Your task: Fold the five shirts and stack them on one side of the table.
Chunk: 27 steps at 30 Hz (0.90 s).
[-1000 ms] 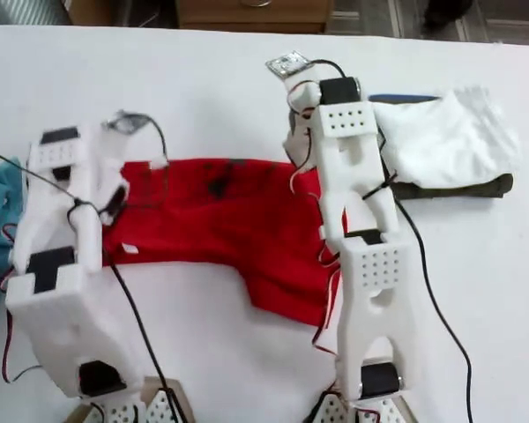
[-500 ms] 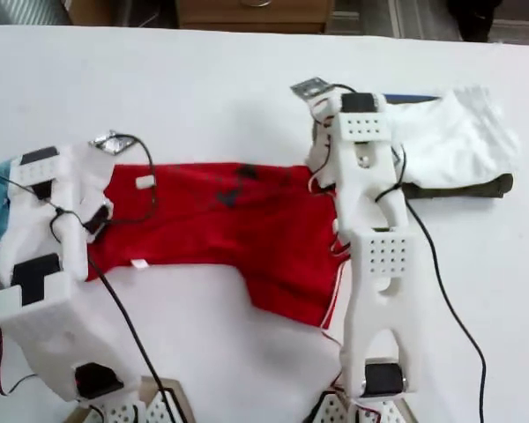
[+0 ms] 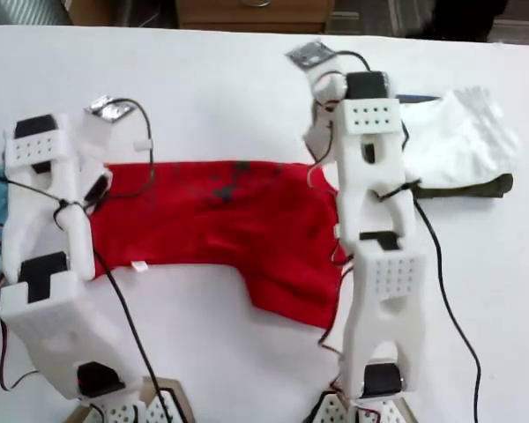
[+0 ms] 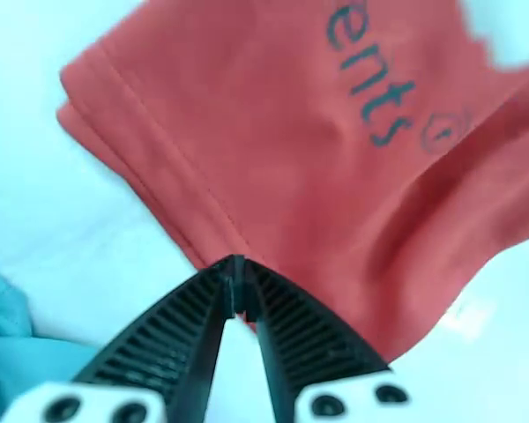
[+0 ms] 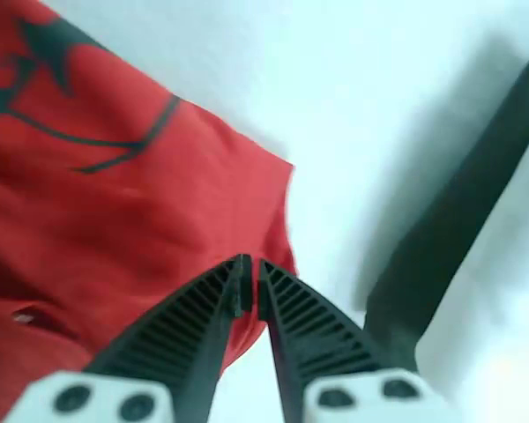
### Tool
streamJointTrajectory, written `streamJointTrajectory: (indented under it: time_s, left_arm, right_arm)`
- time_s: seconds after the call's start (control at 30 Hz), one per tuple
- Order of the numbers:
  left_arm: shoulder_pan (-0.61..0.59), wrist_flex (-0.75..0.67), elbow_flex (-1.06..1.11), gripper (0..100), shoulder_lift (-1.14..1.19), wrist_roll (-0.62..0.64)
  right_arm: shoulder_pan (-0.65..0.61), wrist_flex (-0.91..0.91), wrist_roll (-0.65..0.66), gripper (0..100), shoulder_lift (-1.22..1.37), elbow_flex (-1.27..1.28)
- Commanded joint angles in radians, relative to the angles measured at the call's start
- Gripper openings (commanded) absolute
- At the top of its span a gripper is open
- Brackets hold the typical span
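White table, wooden cabinet beyond its far edge

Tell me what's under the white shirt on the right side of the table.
A dark green garment pokes out under the white shirt's near edge; a thin blue strip shows at its far edge. The rest of both is covered.

Both arms extend forward side by side, left pincer and right pincer each clamped tight.
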Motion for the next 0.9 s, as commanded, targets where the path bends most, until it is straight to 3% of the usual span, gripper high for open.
streamJointTrajectory:
  time_s: [0.0, 0.23, 0.43, 0.63, 0.87]
  left_arm:
    - [0.038, -0.006, -0.035, 3, -0.055, 0.034]
    - [0.041, -0.098, 0.042, 3, -0.057, 0.075]
    - [0.037, -0.199, 0.163, 3, -0.057, 0.08]
    - [0.035, -0.368, 0.314, 3, -0.057, 0.081]
    - [0.035, -0.48, 0.401, 3, -0.058, 0.083]
  right_arm:
    - [-0.081, 0.022, 0.008, 2.2, -0.246, 0.189]
    - [-0.176, -0.283, 0.0, 2.1, -0.737, 0.879]
    - [-0.208, -0.673, 0.0, 2.1, -0.911, 1.442]
    - [-0.232, -0.877, 0.002, 2.1, -0.822, 1.602]
    - [-0.358, -0.788, 0.006, 2.1, -0.779, 1.603]
